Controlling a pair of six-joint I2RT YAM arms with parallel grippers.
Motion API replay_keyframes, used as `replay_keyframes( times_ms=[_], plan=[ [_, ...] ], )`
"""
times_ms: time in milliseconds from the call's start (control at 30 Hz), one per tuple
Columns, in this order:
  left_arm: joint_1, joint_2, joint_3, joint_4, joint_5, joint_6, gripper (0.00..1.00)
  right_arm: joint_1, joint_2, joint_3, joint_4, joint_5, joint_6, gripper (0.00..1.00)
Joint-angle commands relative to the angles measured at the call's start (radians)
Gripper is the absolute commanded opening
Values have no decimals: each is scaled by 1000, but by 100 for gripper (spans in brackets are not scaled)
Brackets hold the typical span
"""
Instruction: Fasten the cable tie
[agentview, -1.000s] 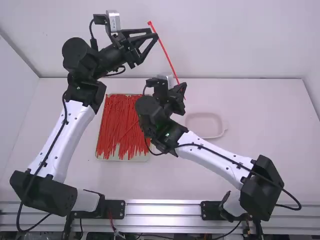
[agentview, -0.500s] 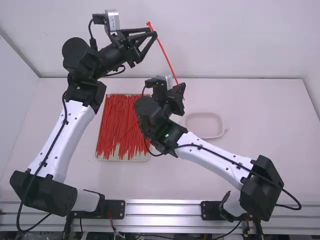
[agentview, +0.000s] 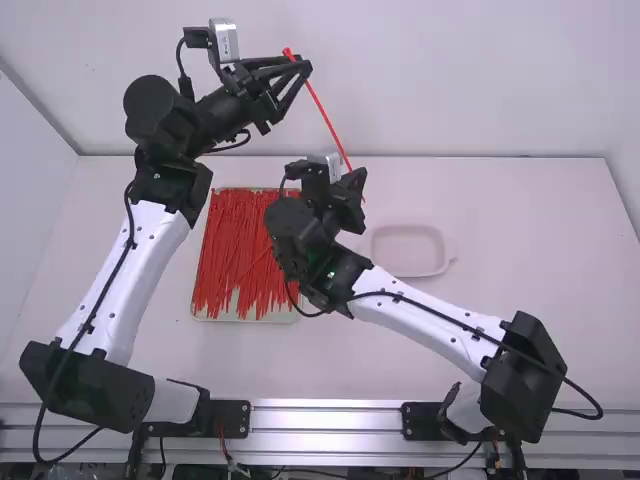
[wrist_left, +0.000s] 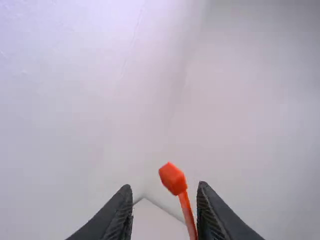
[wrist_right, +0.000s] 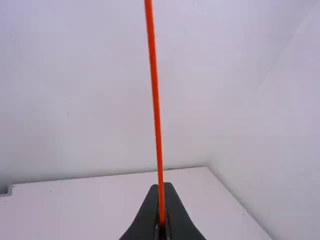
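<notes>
The right arm has carried the red cable tie (agentview: 322, 115) slightly leftward, aloft above the white table (agentview: 520, 220); the right gripper (wrist_right: 161, 192) pinches its strap and its head (wrist_left: 172, 178) sits loose between the parted fingers of the left gripper (agentview: 296, 68), so fastening remains undone.

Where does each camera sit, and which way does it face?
High view: above and behind the arm bases, facing forward and down onto the table; the left arm and right arm show, raised to one red cable tie.
Left wrist view: on the left wrist, facing a wall corner; the left fingers stand apart around the tie's head.
Right wrist view: on the right wrist, facing the back wall and table; the right fingers are shut on the strap.
Shared: all three show that cable tie.
</notes>
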Motion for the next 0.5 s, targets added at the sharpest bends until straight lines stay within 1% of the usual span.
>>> replay_keyframes(
  times_ms=[0, 33, 67, 133, 167, 233, 267, 300, 333, 367, 467],
  plan=[
    [-8, -16, 22, 8, -7, -1, 36, -1, 4, 30, 6, 16, 18, 0],
    [-8, -16, 22, 8, -8, 0, 41, -1, 4, 30, 3, 16, 34, 0],
    [-7, -16, 22, 8, -8, -1, 42, -1, 4, 30, 3, 17, 44, 0],
    [-8, -16, 22, 10, -8, -1, 40, -1, 4, 30, 3, 16, 50, 0],
    [-8, -16, 22, 12, -8, -1, 35, -1, 4, 30, 4, 16, 50, 0],
    [-8, -16, 22, 18, -8, -5, 16, -1, 4, 30, 3, 16, 50, 0],
    [-8, -16, 22, 18, -8, -5, 16, -1, 4, 30, 3, 16, 50, 0],
    [-8, -16, 22, 19, -8, -5, 8, -1, 4, 30, 3, 17, 50, 0],
    [-7, -16, 22, 18, -24, -18, 4, -1, 4, 30, 3, 16, 50, 0],
    [-8, -16, 22, 14, -34, -28, 2, -1, 4, 30, 3, 16, 51, 0],
    [-8, -16, 22, 28, -31, -27, 2, 0, 4, 30, 3, 5, 56, 0]
  ],
)
